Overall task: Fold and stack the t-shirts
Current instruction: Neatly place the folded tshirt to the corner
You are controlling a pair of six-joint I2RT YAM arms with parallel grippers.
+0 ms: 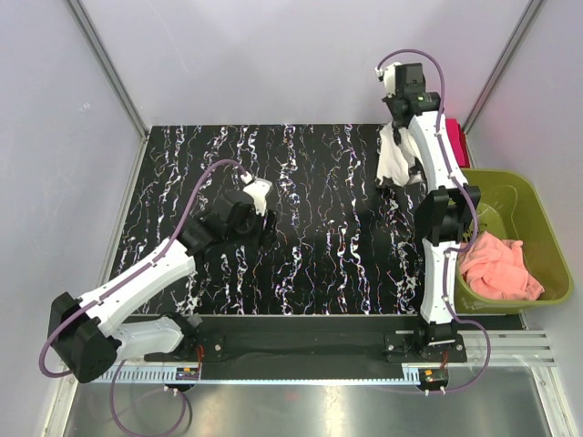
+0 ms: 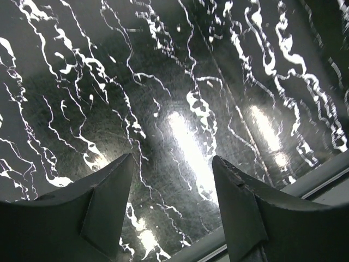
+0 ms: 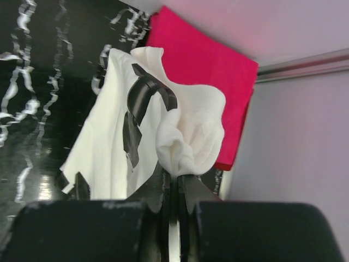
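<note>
I work in a lab test cell: plain pale walls (image 1: 55, 137) on aluminium posts (image 1: 107, 68) box in my black marbled table (image 1: 319, 228), and my arms (image 1: 146, 278) bolt to a mounting rail (image 1: 310, 346) at its edge.

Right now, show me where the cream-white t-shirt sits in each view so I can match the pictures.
Top external: cream-white t-shirt at upper right, over the far right end of the table.
Left wrist: not in it; only bare table.
Right wrist: centre, bunched in the shut right gripper.
Shared landmark: the magenta-red t-shirt lies next to it in both views; the black marbled table shows in all three.
</note>
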